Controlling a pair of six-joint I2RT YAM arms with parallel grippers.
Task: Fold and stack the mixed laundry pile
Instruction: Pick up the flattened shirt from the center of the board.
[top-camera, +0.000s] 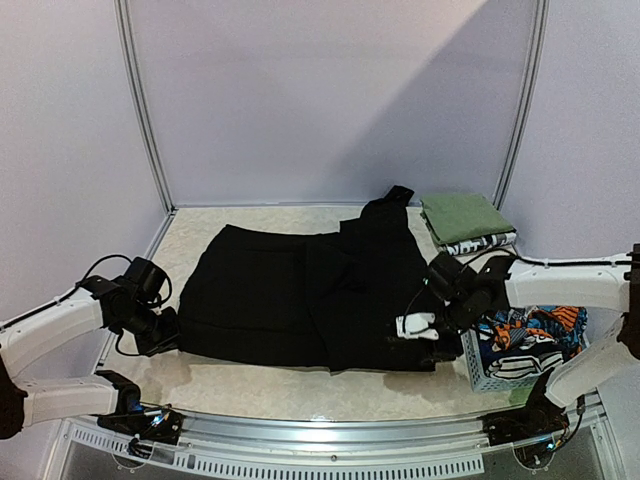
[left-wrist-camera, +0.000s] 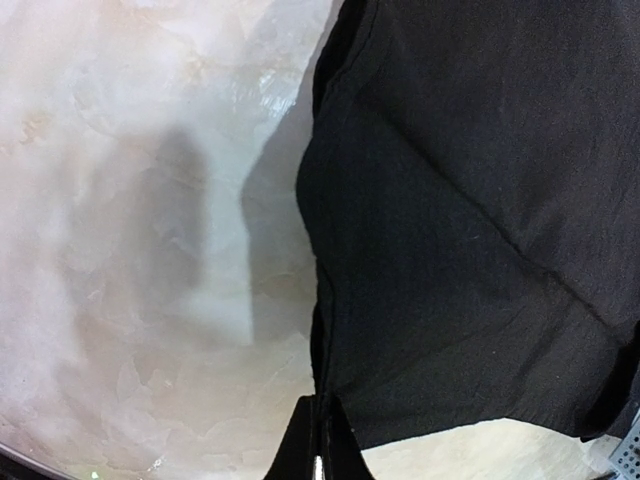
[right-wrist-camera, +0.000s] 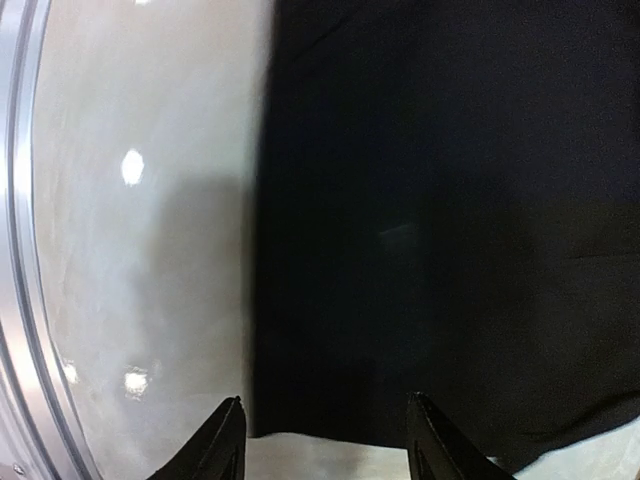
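The black garment (top-camera: 300, 295) lies spread on the worktop (top-camera: 260, 385). The left end effector (top-camera: 165, 335) pinches its left hem, fully closed. The right end effector (top-camera: 412, 326) hovers half open and empty over the right edge. It should grip that edge squarely, so the fold lifts evenly.

The left arm (top-camera: 50, 340) and right arm (top-camera: 570, 285) are wearing white shells over black joints, each ending in a black base (top-camera: 140, 420). A thin black cable (top-camera: 100, 265) is looping off the left wrist. The right tool (top-camera: 425, 340) is showing a white block and black tapered fingers (right-wrist-camera: 225, 440).
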